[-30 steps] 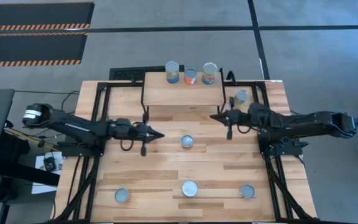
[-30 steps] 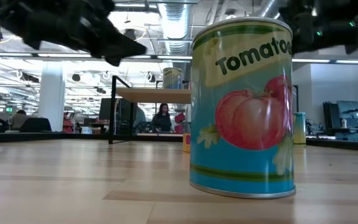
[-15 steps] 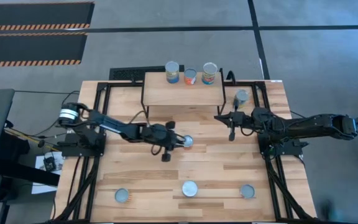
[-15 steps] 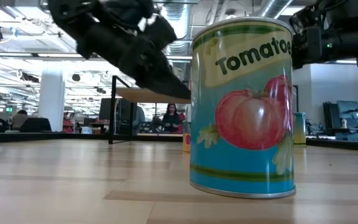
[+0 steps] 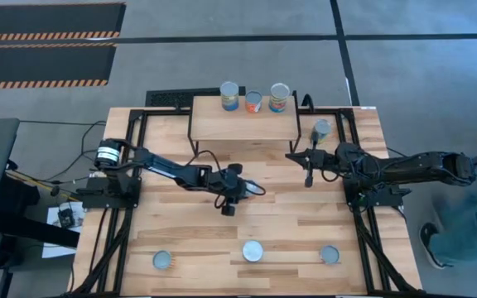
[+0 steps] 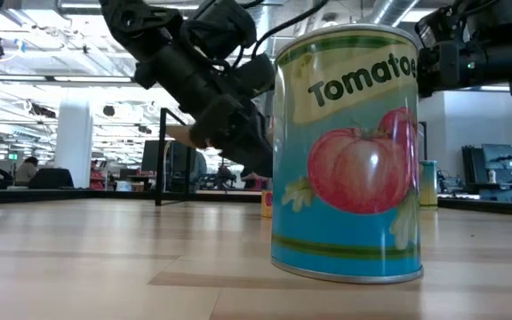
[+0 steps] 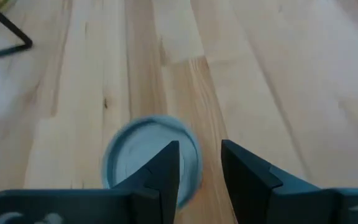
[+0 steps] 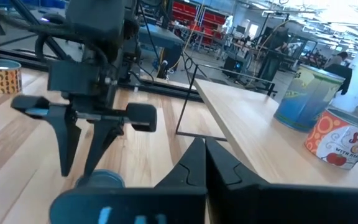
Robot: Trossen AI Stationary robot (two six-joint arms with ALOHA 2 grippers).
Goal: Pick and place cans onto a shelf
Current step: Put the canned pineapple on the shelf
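Wooden plank table (image 5: 288, 223) under both arms, with the shelf (image 5: 243, 122) standing at its far edge, centre. Three cans on the shelf top along its far side: a blue-labelled can (image 5: 229, 96), a red-and-white can (image 5: 253, 102), and a green-and-yellow can (image 5: 279, 98). One more can (image 5: 321, 129) sits on the table just beside the shelf's right end. Left hand (image 5: 252, 189) is stretched out over the table's middle, fingers parted; the wrist view shows a silver-topped can (image 7: 151, 163) on the planks right under and between the fingers (image 7: 160, 169), not gripped. From above that can is partly hidden by the hand. Right hand (image 5: 291, 155) hangs at the shelf's near right corner, fingers pressed together and clenched on nothing. Three cans stand along the table's near edge: one towards the left corner (image 5: 162, 261), one in the centre (image 5: 252, 251), one towards the right (image 5: 330, 254). Low view is filled by a tomato can (image 6: 345, 153), blue label with a red tomato, upright on the wood.
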